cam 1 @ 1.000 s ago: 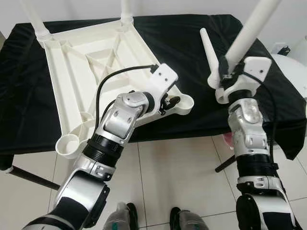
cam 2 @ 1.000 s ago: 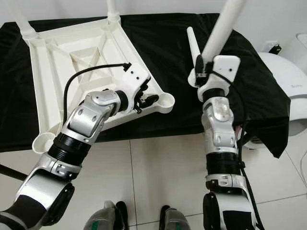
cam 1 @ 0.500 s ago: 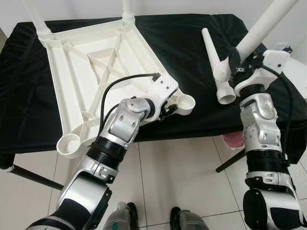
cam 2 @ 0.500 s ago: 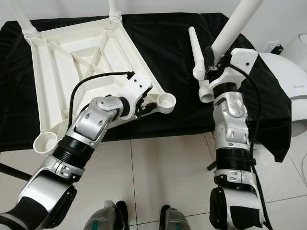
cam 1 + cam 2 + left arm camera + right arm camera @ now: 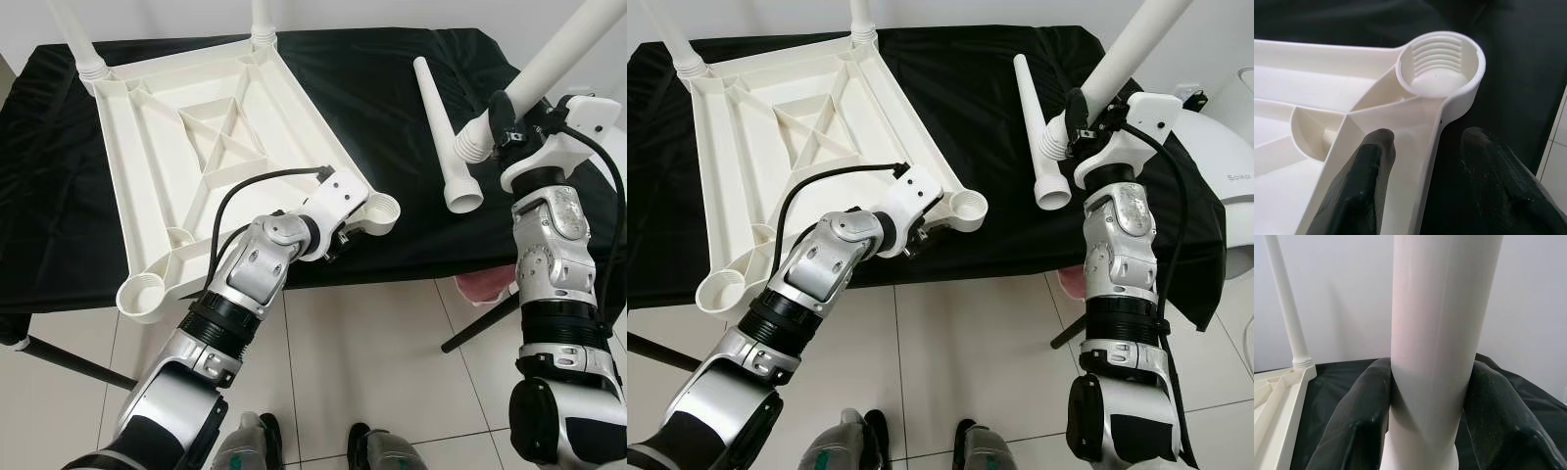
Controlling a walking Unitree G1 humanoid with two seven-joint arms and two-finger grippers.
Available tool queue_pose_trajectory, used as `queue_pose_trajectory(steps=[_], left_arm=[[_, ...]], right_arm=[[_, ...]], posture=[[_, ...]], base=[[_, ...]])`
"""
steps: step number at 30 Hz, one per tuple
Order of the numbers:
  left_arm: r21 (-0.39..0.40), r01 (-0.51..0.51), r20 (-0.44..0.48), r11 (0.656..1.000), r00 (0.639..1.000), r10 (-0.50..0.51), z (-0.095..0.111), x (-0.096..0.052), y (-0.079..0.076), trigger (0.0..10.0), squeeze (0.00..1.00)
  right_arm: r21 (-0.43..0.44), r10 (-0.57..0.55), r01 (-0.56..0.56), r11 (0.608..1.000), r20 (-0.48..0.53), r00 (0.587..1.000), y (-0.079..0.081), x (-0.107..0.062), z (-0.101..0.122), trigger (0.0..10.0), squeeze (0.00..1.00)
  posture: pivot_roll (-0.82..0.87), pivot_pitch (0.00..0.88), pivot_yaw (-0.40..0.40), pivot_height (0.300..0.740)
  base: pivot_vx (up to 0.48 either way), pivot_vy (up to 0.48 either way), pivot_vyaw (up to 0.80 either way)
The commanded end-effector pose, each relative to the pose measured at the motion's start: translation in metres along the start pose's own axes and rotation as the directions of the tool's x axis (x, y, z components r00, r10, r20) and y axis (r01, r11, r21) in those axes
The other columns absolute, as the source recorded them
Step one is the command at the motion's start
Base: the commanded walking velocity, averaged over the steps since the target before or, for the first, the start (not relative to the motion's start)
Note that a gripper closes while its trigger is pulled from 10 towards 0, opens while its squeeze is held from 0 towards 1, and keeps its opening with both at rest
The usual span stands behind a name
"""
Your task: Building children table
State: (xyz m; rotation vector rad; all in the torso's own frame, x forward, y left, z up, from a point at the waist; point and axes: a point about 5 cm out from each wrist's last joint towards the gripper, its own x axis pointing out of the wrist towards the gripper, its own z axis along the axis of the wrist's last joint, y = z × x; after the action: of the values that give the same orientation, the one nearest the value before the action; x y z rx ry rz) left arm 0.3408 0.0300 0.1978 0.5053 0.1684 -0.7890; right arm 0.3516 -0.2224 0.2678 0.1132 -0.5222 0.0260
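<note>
White plastic tabletop (image 5: 186,147) lies upside down; the left gripper (image 5: 1425,161) straddles its rim, fingers spread, beside a socket (image 5: 1441,63). The right gripper (image 5: 1427,396) pinches 1 leg (image 5: 1442,333).

faint grey lettering on white appliance (image 5: 1236,166), too blurry to read
</note>
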Motion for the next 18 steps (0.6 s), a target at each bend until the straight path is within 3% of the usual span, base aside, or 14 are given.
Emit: queue_pose_trajectory(steps=[1,8,10,12,13,14,16,17,18], left_arm=[[0.016,-0.051,-0.02,0.999,0.999,0.051,-0.0036,0.0027,0.0,10.0,0.0],[0.082,-0.071,-0.063,0.994,0.995,0.076,-0.0065,0.0087,-0.0002,10.0,0.0],[0.096,-0.07,-0.057,0.993,0.996,0.075,-0.0042,0.0112,-0.0019,5.3,0.0],[0.096,-0.07,-0.057,0.993,0.996,0.075,-0.0042,0.0112,-0.0019,5.3,0.0],[0.103,-0.07,-0.052,0.992,0.996,0.076,-0.0029,0.012,-0.0025,7.6,0.0],[0.108,-0.065,-0.047,0.992,0.996,0.071,-0.0015,0.0124,-0.003,5.1,0.0],[0.112,-0.062,-0.041,0.992,0.997,0.067,-0.0006,0.0124,-0.0031,4.6,0.0],[0.116,-0.056,-0.038,0.992,0.997,0.06,-0.0002,0.0117,-0.0029,2.6,0.0],[0.119,-0.051,-0.036,0.992,0.998,0.056,-0.0001,0.0114,-0.0028,2.6,0.0]], right_arm=[[0.007,0.0,0.0,1.0,0.009,1.0,-0.0036,0.0002,0.0027,10.0,0.0],[0.009,0.008,-0.008,1.0,0.008,1.0,-0.0028,-0.0008,0.0016,10.0,0.0],[0.011,0.009,-0.009,1.0,0.007,1.0,-0.0025,-0.0011,0.0014,10.0,0.0],[0.011,0.009,-0.009,1.0,0.007,1.0,-0.0025,-0.0011,0.0014,10.0,0.0],[0.011,0.009,-0.009,1.0,0.007,1.0,-0.0025,-0.0012,0.0013,10.0,0.0],[0.012,0.009,-0.01,1.0,0.007,1.0,-0.0026,-0.0014,0.0013,10.0,0.0],[0.011,0.01,-0.01,1.0,0.007,1.0,-0.0027,-0.0016,0.0013,10.0,0.0],[0.011,0.01,-0.01,1.0,0.008,1.0,-0.0028,-0.0017,0.0014,10.0,0.0],[0.011,0.01,-0.01,1.0,0.008,1.0,-0.0028,-0.0018,0.0015,10.0,0.0]], posture=[[-0.1,0.165,0.016,0.74],[-0.1,0.162,0.018,0.74],[-0.1,0.159,0.02,0.74],[-0.1,0.159,0.02,0.74],[-0.1,0.159,0.02,0.74],[-0.1,0.158,0.022,0.74],[-0.1,0.158,0.022,0.74],[-0.1,0.158,0.024,0.74],[-0.1,0.158,0.024,0.74]], base=[[0.0,0.0,0.0],[0.0,0.0,0.0],[0.0,0.0,0.0],[0.0,0.0,0.0],[0.0,0.0,0.0],[0.0,0.0,0.0],[0.0,0.0,0.0],[0.0,0.0,0.0],[0.0,0.0,0.0]])
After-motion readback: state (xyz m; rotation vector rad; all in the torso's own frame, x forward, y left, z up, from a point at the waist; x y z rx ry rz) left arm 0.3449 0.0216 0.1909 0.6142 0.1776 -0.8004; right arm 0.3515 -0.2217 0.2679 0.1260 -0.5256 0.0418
